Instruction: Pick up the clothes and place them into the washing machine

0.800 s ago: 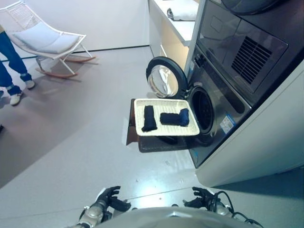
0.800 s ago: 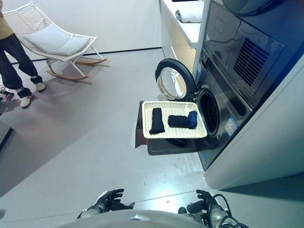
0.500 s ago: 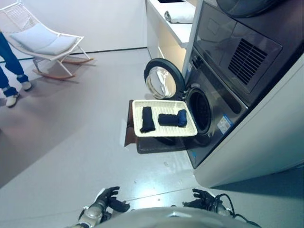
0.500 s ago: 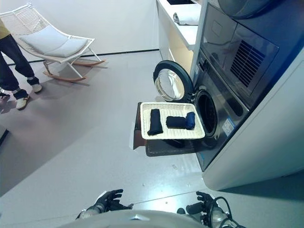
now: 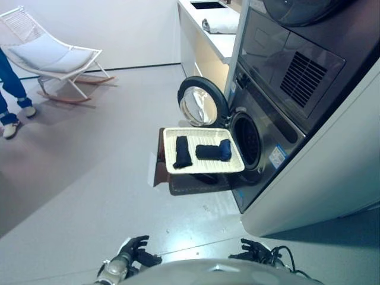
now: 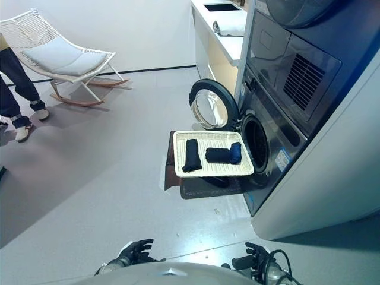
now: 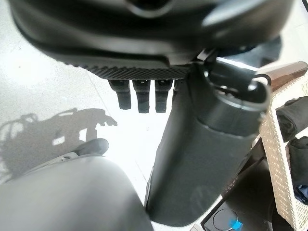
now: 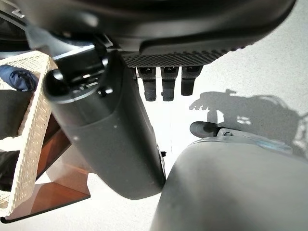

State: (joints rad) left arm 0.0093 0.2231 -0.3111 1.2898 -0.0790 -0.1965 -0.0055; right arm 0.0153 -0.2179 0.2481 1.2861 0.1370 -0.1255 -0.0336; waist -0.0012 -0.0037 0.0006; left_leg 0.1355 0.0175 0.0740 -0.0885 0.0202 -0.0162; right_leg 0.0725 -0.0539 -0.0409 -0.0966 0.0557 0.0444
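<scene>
A shallow white wicker basket rests on a low dark brown box before the washing machine's open drum. Its round door stands swung open behind the basket. In the basket lie a dark navy rolled garment, a second dark roll and a blue roll nearest the drum. My left hand and right hand hang low, far from the basket, with relaxed fingers and nothing in them. The basket's edge shows in the left wrist view and the right wrist view.
A white rocking chair stands at the far left. A person's legs in blue trousers are beside it. A white counter with a folded grey towel runs behind the machine. Grey floor lies between me and the basket.
The camera has shifted, so the whole scene sits a little lower and further left. The person's legs have moved toward the left edge. Both hands stay low and empty.
</scene>
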